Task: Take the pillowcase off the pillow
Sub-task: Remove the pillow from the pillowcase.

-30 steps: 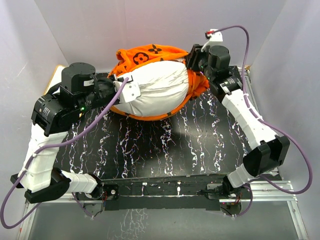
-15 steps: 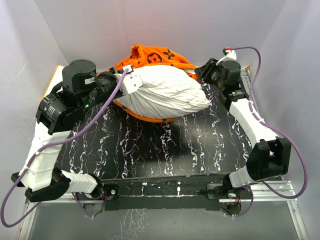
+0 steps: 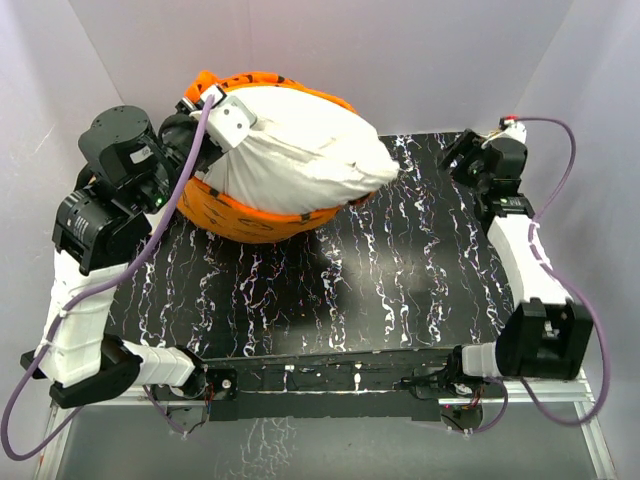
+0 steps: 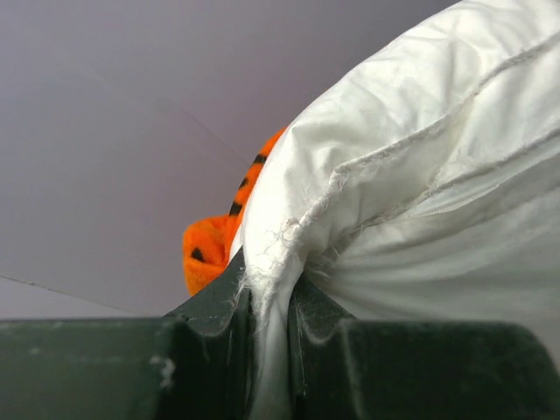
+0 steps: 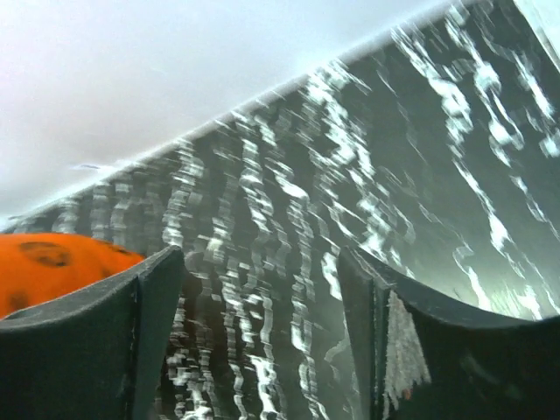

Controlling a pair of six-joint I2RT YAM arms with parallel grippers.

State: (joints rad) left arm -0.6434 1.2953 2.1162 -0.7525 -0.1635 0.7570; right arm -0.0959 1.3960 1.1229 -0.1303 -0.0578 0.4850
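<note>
Left jaws pinched shut on pillow (image 3: pixel 300 165) corner, held up at bench (image 3: pixel 400 290) back-left. Right jaws gaping, empty, well apart. Pillowcase (image 3: pixel 240 215) lying under most of pillow's length: mostly peeled, not off.

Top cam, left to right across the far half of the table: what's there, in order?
left claw → pillow → bare table → right claw. The pillowcase is left out: it wraps under the pillow over the same span.

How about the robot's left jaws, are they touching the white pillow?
Touching. The left wrist view shows the left jaws shut tight on a bunched fold of the white pillow, fabric squeezed between them.
</note>
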